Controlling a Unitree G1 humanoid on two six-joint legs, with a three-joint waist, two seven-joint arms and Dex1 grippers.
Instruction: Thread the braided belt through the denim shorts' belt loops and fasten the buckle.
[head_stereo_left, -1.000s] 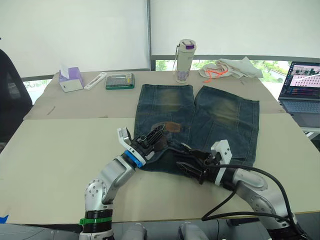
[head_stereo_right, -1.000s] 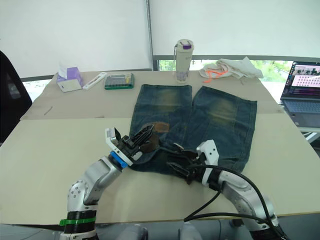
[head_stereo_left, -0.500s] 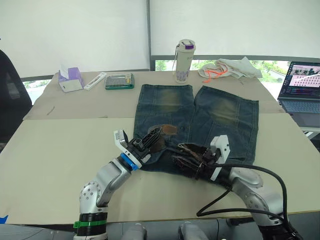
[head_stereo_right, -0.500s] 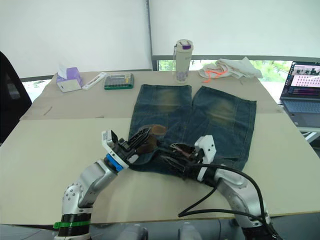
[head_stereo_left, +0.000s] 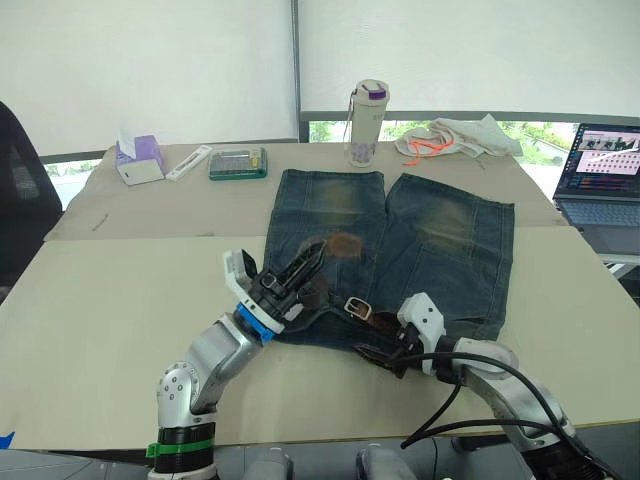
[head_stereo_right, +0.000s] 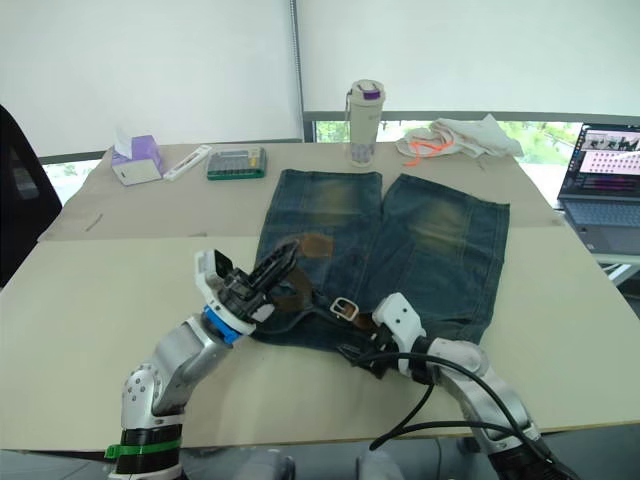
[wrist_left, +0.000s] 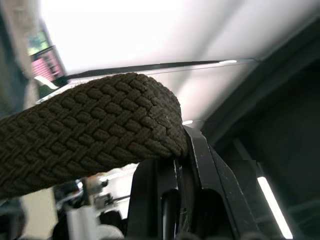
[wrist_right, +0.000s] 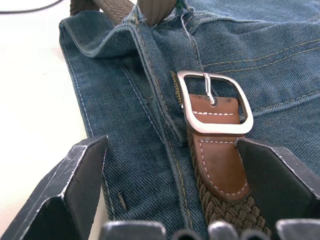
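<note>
Denim shorts (head_stereo_left: 400, 255): dark blue, tan-faded patches on both legs, spread flat on the table (head_stereo_left: 110, 300), waistband toward the robot. Soft, limp cloth; judged likely to bunch and drag when the belt is pulled, so best pinned at the waistband beside a loop.

Braided belt (wrist_left: 85, 135): dark brown woven strap, flexible, textured, probably not slippery. Its free end is pinched between the closed fingers of the left gripper (head_stereo_left: 297, 278), raised over the left part of the waistband. Best hold judged to be just behind the tip, for feeding.

Right gripper (wrist_right: 175, 185): fingers spread wide, holding nothing, straddling the buckle end at the waistband's middle.

Buckle (wrist_right: 214, 102): silver rectangular frame with prong, on a tan stitched leather tab, lying flat on the denim by the fly. Rigid; the firmest place to grasp.

Belt loops: cannot be told apart here.

Writing, brands: none legible
</note>
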